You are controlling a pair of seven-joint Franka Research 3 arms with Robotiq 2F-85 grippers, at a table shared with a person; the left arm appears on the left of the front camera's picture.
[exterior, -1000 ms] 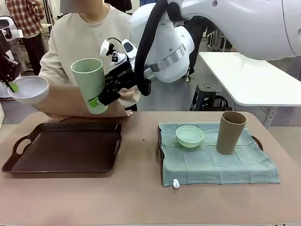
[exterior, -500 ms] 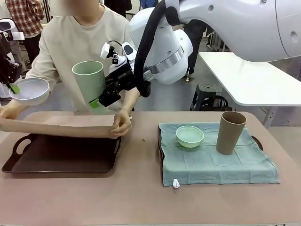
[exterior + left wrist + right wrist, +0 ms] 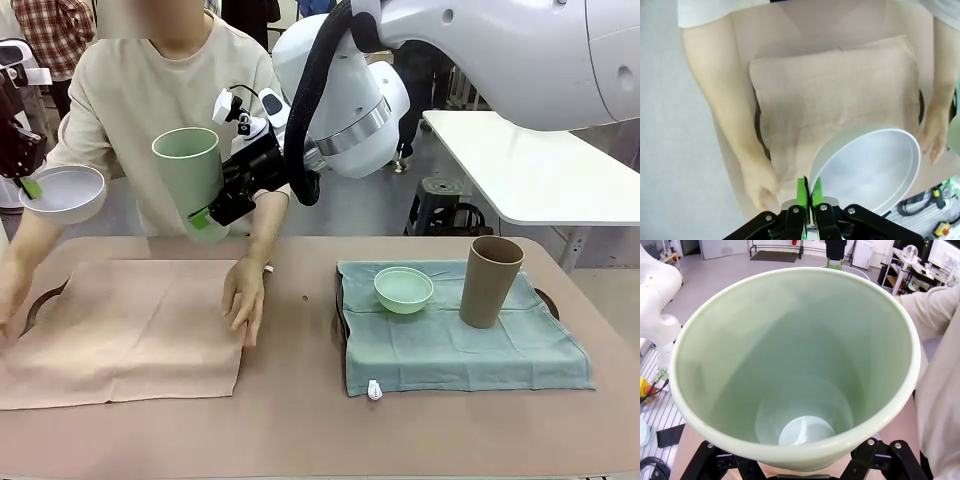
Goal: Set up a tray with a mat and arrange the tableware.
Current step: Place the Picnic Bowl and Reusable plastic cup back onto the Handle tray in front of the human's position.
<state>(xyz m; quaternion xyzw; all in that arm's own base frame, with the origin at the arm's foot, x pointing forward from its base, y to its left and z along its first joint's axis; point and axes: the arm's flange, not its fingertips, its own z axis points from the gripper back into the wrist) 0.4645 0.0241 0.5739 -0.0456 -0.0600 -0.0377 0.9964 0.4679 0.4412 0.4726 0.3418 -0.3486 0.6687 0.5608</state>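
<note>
Beige mat [image 3: 125, 330] under person's hands [image 3: 245, 305]; white bowl [image 3: 62, 192] pinched in left end effector [image 3: 808, 192], pale-green tumbler [image 3: 192, 180] clasped in right end effector [image 3: 205, 215].

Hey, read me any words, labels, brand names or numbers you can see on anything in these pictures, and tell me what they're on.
None can be read: the pale-green tumbler, white bowl, mint-green bowl, tan tumbler and both cloths are plain.
The small white tag on the green cloth is too small to read.

Even, bright indoor light; wrist views distorted.
</note>
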